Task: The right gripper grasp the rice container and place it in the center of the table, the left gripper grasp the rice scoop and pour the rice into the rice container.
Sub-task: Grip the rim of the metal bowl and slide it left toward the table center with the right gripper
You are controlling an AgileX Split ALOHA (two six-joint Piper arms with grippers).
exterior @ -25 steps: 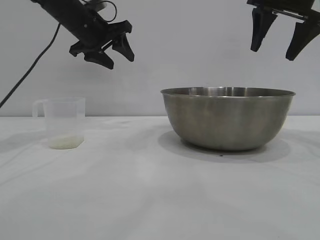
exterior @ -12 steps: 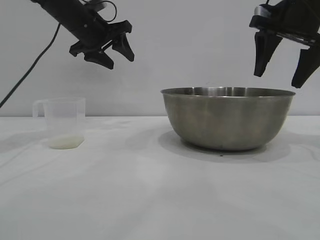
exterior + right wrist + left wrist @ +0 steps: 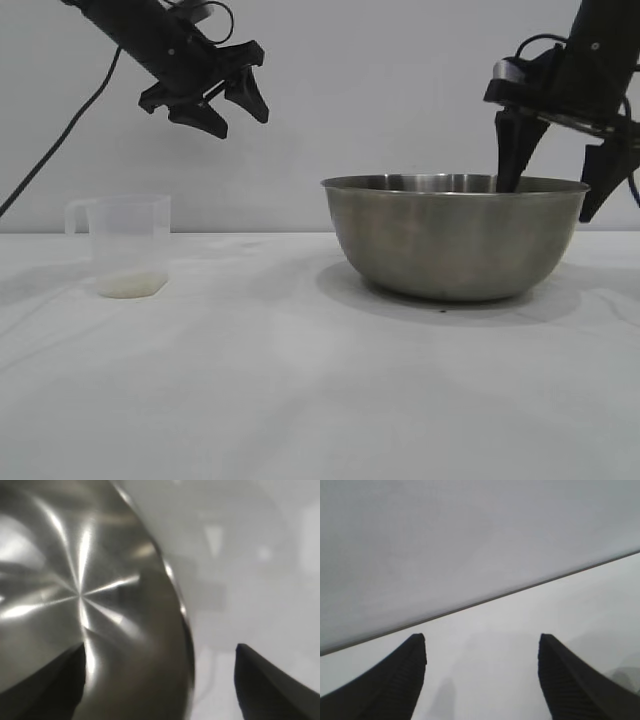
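Straddling the rim of the rice container [image 3: 456, 240], the right gripper [image 3: 558, 185] has its jaws apart, one finger inside the bowl and one outside; we see no contact. The bowl stands on the table [image 3: 300, 390] at right. The rice scoop [image 3: 125, 245] stands at left, rice [image 3: 131, 285] in its bottom. Above it we see the left gripper [image 3: 222, 105], spread and empty.

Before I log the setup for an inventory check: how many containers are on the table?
2. The rice scoop stands at the exterior view's left with rice at its bottom; the rice container sits at the right. None appears hidden.
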